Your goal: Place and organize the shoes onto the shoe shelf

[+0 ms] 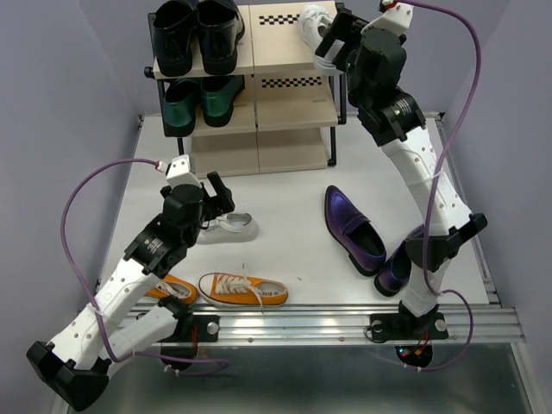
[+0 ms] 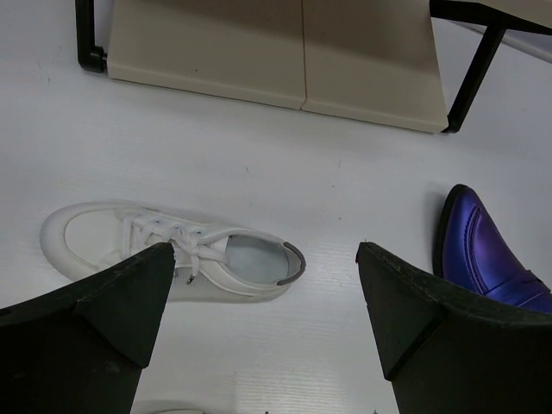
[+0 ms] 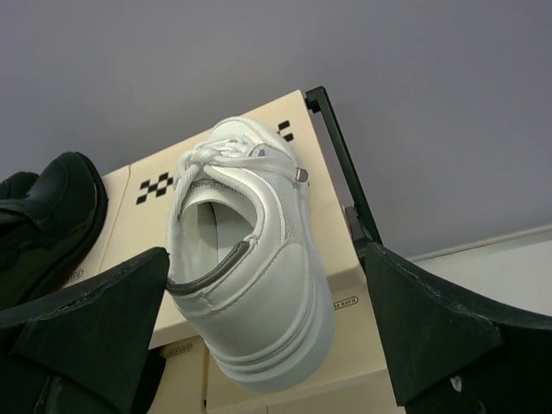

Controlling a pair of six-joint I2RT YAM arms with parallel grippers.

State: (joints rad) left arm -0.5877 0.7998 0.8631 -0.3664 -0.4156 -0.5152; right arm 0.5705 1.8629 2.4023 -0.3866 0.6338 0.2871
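One white sneaker (image 1: pixel 312 24) rests on the right half of the top board of the shoe shelf (image 1: pixel 276 39), with its heel hanging over the front edge. My right gripper (image 1: pixel 328 45) is open with a finger on each side of that heel (image 3: pixel 259 285). The other white sneaker (image 1: pixel 235 226) lies on the table. My left gripper (image 1: pixel 222 197) is open and empty well above it; in the left wrist view this sneaker (image 2: pixel 172 259) sits by the left finger. Two purple loafers (image 1: pixel 352 228) (image 1: pixel 395 272) lie on the right. Two orange sneakers (image 1: pixel 244 291) (image 1: pixel 170 287) lie at the front.
A shiny black pair (image 1: pixel 194 33) fills the left of the top tier, and a metallic green pair (image 1: pixel 200 99) the left of the middle tier. The bottom board (image 2: pixel 276 52) and a black shelf leg (image 2: pixel 473 82) show in the left wrist view. Purple walls enclose the table.
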